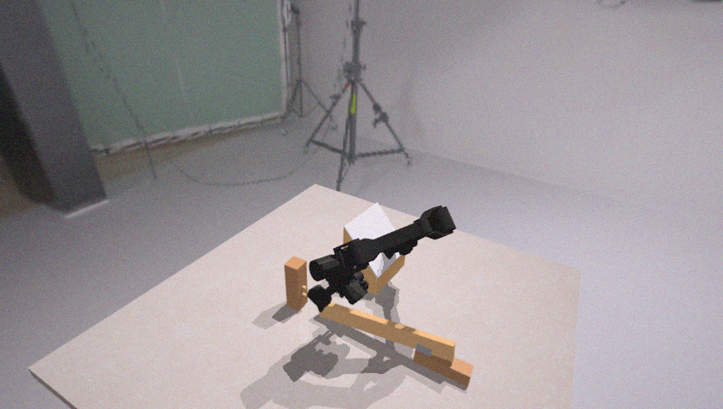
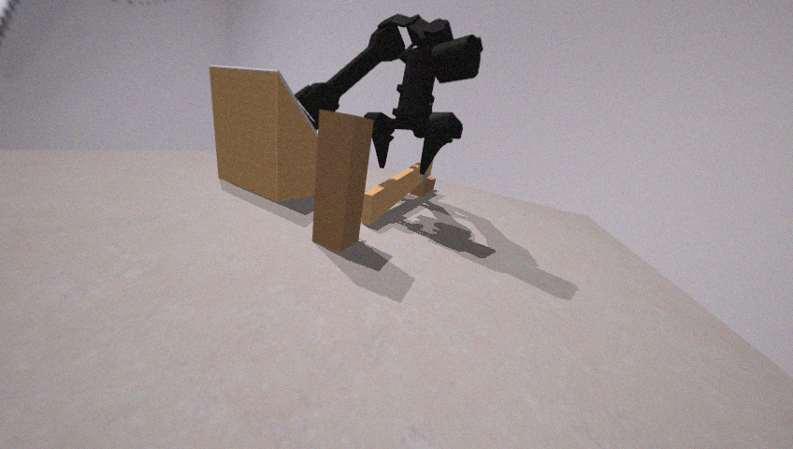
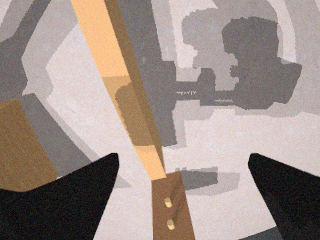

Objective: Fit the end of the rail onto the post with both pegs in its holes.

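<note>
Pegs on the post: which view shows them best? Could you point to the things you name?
Wrist: both pegs [image 1: 304, 290] [image 3: 169, 213] stand out on the face of the post [image 1: 294, 285] [image 2: 339, 181] [image 3: 172, 190]. Top shows them small, at its edge, beside the gripper [image 1: 338, 302] [image 2: 402, 170] [image 3: 186, 160]. Exterior: hidden.

There is one post, two pegs, one long rail, one low block and one tall slanted block.

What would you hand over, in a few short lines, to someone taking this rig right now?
Gripper: open, holding nothing, above the rail's near part.
Rail: sloping, far end on the footboard block, near end down before the post.
Done: far end appears to be in its bracket.
Left: grip the rail, raise it level, push it fully onto both pegs, release.
</note>
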Available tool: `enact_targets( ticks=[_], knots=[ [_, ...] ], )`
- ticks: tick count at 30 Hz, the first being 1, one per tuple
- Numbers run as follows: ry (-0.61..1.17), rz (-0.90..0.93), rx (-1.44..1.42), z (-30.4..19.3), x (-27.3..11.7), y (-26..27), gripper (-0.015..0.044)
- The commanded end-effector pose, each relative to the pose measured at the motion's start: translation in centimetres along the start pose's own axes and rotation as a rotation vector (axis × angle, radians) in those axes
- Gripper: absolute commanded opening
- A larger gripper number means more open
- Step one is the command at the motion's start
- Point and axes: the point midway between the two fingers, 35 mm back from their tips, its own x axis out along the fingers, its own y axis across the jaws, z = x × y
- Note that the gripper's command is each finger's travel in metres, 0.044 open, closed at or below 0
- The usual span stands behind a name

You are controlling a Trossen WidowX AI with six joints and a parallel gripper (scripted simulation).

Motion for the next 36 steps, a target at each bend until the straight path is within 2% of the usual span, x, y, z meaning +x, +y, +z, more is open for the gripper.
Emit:
enact_targets(
  ticks=[1, 21, 36],
  knots=[
    [-0.203, 0.077, -0.239, 1.4, 0.5, 3.6, 0.044],
    [-0.203, 0.08, -0.249, 1.5, 1.3, 3.6, 0.044],
    [-0.202, 0.078, -0.245, 1.9, 3.6, 3.7, 0.044]
  ],
)
